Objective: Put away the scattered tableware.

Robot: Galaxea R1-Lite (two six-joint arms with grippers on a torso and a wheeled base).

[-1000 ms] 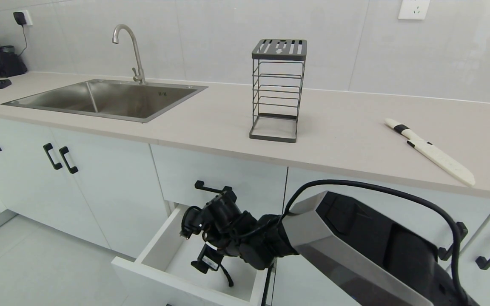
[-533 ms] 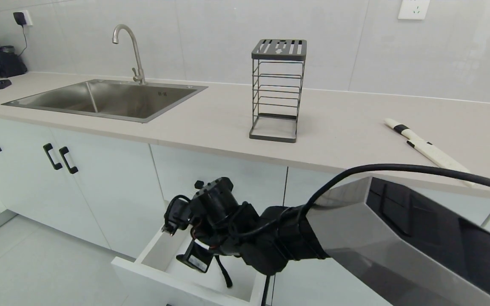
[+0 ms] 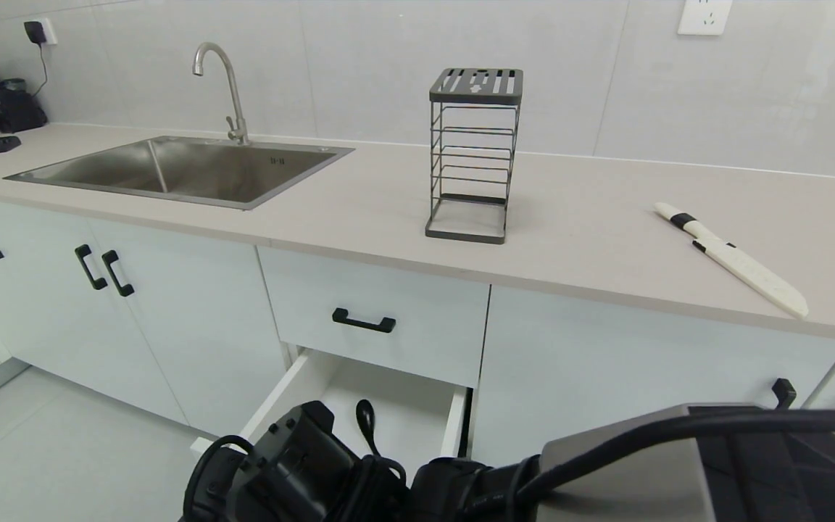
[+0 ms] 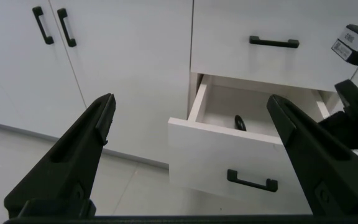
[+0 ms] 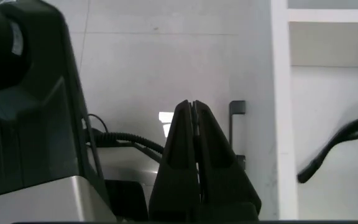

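Right gripper (image 5: 193, 124), fingers pressed together on nothing, is drawn back from the open drawer (image 3: 454, 428), over which it was poised a second ago. A black spoon (image 3: 367, 424) is now seen lying inside the drawer and is judged stowed. Left gripper (image 4: 191, 102) is held spread wide before the drawer. A white knife (image 3: 733, 259) is yet to be cleared from the counter (image 3: 591, 232) above and right of the drawer.

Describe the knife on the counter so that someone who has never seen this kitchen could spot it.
Find the long pale countertop and the dark wire rack standing near its middle. To the rack's right, well apart from it, near the front edge, lies the knife. Unlike the tall dark rack, it is slim, flat and cream-white, with black bands on its handle.
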